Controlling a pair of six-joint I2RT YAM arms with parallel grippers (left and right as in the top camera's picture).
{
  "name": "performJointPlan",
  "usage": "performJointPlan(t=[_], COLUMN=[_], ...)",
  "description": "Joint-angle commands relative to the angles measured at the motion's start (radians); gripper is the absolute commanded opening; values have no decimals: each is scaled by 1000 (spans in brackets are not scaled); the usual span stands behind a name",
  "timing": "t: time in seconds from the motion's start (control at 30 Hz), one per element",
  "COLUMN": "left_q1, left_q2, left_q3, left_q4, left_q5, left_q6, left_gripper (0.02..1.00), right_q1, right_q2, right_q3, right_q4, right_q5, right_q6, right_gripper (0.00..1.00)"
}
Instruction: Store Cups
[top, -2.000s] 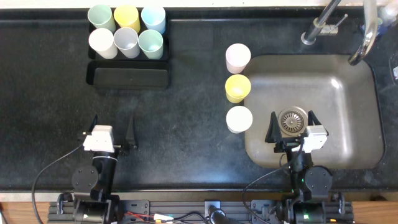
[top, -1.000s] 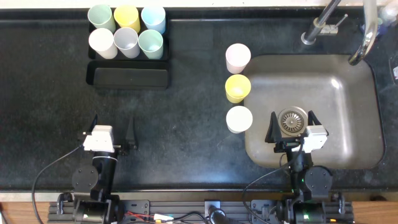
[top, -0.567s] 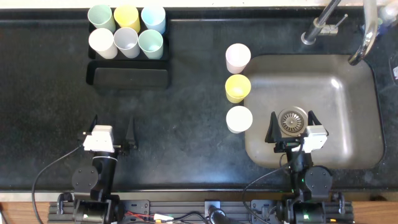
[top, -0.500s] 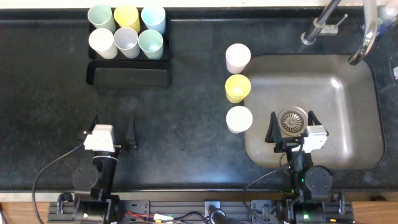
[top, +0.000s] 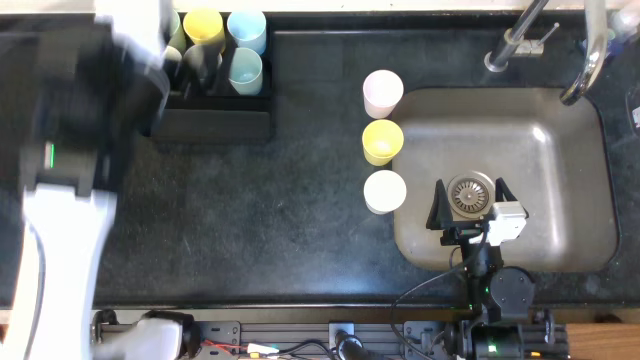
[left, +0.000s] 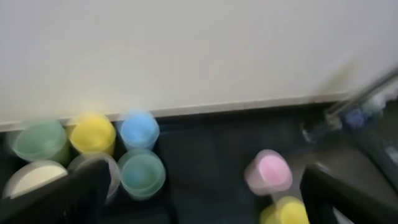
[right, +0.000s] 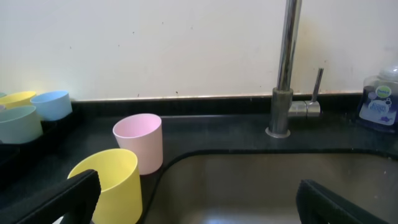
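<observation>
Black rack (top: 220, 125) at back left holding six upright cups (left: 142, 174), pink cup (top: 382, 92), yellow cup (top: 382, 141), white cup (top: 384, 191) lined beside the sink (top: 560, 230), left gripper (left: 205, 193) spread wide near the rack (its blurred arm (top: 70, 150) hides some rack cups from above), right gripper (top: 470, 192) spread over the sink.

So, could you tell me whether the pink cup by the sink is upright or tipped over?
Upright: the pink cup stands on its base beside the sink, its open mouth facing up.
</observation>
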Motion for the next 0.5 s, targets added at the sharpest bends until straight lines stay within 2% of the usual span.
performJointPlan(t=[0.03,0.13,0.27,0.5], left_q1=[-182,-295,-398,-480], left_q2=[453,702,949,1123], left_q3=[557,828,1026,1106], left_q4=[-280,-422,-525,-555], left_q5=[-80,-135,-137,-138], left_q6=[-198,-311,-471,-624], left_gripper=[998,998,998,1000], right_q1=[5,5,5,5], right_q2=[-8,-8,-8,-8], right_q3=[-14,-14,-14,-14], right_q4=[6,6,6,6], right_q5=[-6,-6,-6,-6], right_q6=[3,3,3,3], right_gripper=[998,996,996,998])
